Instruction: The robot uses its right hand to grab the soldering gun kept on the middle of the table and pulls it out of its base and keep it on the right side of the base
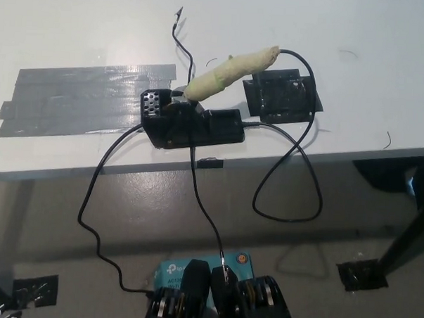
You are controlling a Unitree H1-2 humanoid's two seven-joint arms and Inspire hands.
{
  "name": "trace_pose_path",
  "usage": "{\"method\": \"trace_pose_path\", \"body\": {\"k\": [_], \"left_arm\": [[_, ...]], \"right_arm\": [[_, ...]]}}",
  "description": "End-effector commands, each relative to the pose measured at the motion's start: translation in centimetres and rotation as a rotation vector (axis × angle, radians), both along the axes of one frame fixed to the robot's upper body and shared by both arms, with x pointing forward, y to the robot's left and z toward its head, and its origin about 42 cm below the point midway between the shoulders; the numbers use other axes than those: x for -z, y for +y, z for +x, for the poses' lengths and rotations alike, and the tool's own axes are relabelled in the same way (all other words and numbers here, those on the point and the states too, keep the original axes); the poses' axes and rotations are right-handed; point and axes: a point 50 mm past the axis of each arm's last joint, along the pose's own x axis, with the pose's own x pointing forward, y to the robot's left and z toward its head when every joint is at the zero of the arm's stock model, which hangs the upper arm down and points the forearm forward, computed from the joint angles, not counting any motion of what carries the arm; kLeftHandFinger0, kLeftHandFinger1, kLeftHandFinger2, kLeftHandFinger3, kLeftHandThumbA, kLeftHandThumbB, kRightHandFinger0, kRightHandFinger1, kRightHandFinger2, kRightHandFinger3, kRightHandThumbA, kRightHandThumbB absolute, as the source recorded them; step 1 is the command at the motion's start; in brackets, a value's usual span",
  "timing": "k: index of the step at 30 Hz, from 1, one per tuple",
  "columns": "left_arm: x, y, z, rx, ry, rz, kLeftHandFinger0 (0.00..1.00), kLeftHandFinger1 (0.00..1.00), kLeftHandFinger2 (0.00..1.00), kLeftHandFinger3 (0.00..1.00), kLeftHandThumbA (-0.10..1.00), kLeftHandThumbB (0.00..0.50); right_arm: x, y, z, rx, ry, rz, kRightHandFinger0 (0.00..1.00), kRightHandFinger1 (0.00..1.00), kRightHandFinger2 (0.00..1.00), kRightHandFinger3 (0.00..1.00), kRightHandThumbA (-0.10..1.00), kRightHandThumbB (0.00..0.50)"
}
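Note:
The soldering gun, its handle wrapped in pale yellow tape, sits tilted in its black base near the table's front edge, handle pointing up and to the right. A black cable runs from the handle's end and loops down over the table edge. Only my left hand shows in the head view.
A black tape patch lies on the white table just right of the base. Wide grey tape strips cover the table to the left. Thin black cables hang from the base to the floor. A teal box sits on the floor below.

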Motion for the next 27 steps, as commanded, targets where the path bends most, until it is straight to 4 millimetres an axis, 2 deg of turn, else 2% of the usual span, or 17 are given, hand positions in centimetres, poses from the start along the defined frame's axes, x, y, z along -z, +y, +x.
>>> {"method": "trace_pose_path", "body": {"k": [1,3,4,6,7,11,13,14,15,16,17,19,20,21,22,24,27], "left_arm": [[-0.9,0.4,-0.1,0.002,-0.008,-0.021,0.66,0.78,1.0,1.0,0.43,0.347],[-0.9,0.4,-0.1,0.013,-0.011,-0.011,0.64,0.77,1.0,1.0,0.44,0.352],[-1.0,0.4,0.0,0.019,-0.009,-0.008,0.64,0.77,1.0,1.0,0.44,0.333],[-1.0,0.3,0.0,0.015,-0.011,-0.014,0.64,0.77,1.0,1.0,0.44,0.351],[-1.1,0.3,-0.1,0.014,-0.012,-0.014,0.65,0.77,1.0,1.0,0.44,0.351],[-1.1,0.5,0.1,-0.006,-0.004,-0.025,0.66,0.78,1.0,1.0,0.42,0.342],[-1.3,0.5,0.3,-0.001,-0.013,-0.024,0.66,0.78,1.0,1.0,0.42,0.337],[-1.4,0.5,0.4,0.013,-0.014,-0.008,0.63,0.76,0.98,1.0,0.44,0.343],[-1.3,0.6,0.4,0.017,-0.016,-0.01,0.62,0.77,0.98,1.0,0.44,0.347],[-1.4,0.6,0.4,0.014,-0.018,-0.012,0.62,0.76,0.98,1.0,0.43,0.335],[-1.4,0.6,0.4,0.014,-0.017,-0.01,0.63,0.77,0.98,1.0,0.43,0.344],[-1.5,0.7,0.2,0.011,-0.017,-0.006,0.63,0.77,0.98,1.0,0.43,0.325],[-1.5,0.7,0.1,0.01,-0.017,-0.007,0.63,0.77,0.98,1.0,0.43,0.324],[-1.5,0.7,0.1,0.013,-0.017,0.005,0.62,0.76,0.97,1.0,0.44,0.33],[-1.6,0.7,0.1,0.014,-0.019,0.007,0.62,0.75,0.96,1.0,0.45,0.343],[-1.6,0.8,0.2,0.015,-0.018,0.007,0.61,0.75,0.96,1.0,0.45,0.357],[-1.6,0.7,0.2,0.017,-0.02,0.003,0.61,0.76,0.97,1.0,0.45,0.364]], "right_arm": [[-4.0,-1.5,0.9,0.075,-0.12,-0.079,1.0,1.0,1.0,1.0,0.72,0.134],[-6.1,-1.8,1.5,0.106,-0.184,-0.115,1.0,1.0,1.0,1.0,0.71,0.114],[-7.0,-1.9,2.0,0.13,-0.228,-0.1,1.0,1.0,1.0,1.0,0.7,0.162],[-11.0,-1.6,4.1,0.133,-0.324,-0.183,1.0,1.0,1.0,1.0,0.69,0.188],[-11.2,-1.6,4.2,0.134,-0.328,-0.184,1.0,1.0,1.0,1.0,0.69,0.191],[-17.9,0.2,8.0,0.066,-0.521,-0.199,1.0,1.0,1.0,1.0,0.65,0.221],[-19.6,0.9,8.8,0.046,-0.577,-0.19,1.0,1.0,1.0,1.0,0.67,0.249],[-22.5,2.5,10.4,-0.014,-0.664,-0.168,1.0,1.0,1.0,1.0,0.68,0.241],[-23.7,3.3,11.5,-0.042,-0.694,-0.152,1.0,1.0,1.0,1.0,0.68,0.243],[-24.9,4.2,12.4,-0.084,-0.716,-0.166,1.0,1.0,1.0,1.0,0.74,0.301],[-25.7,5.0,13.0,-0.111,-0.735,-0.159,1.0,1.0,1.0,1.0,0.72,0.31],[-27.8,8.0,15.4,-0.201,-0.766,-0.177,1.0,1.0,1.0,1.0,0.76,0.407],[-28.3,8.7,15.9,-0.226,-0.769,-0.181,1.0,1.0,1.0,1.0,0.77,0.422],[-29.0,10.1,16.7,-0.266,-0.777,-0.175,1.0,1.0,1.0,1.0,0.72,0.397],[-29.2,10.6,17.0,-0.282,-0.774,-0.209,1.0,1.0,1.0,1.0,0.79,0.4],[-31.3,14.8,18.8,-0.415,-0.773,-0.32,1.0,1.0,1.0,1.0,0.8,0.386],[-32.0,16.3,19.5,-0.463,-0.768,-0.347,1.0,1.0,1.0,1.0,0.79,0.378]]}}
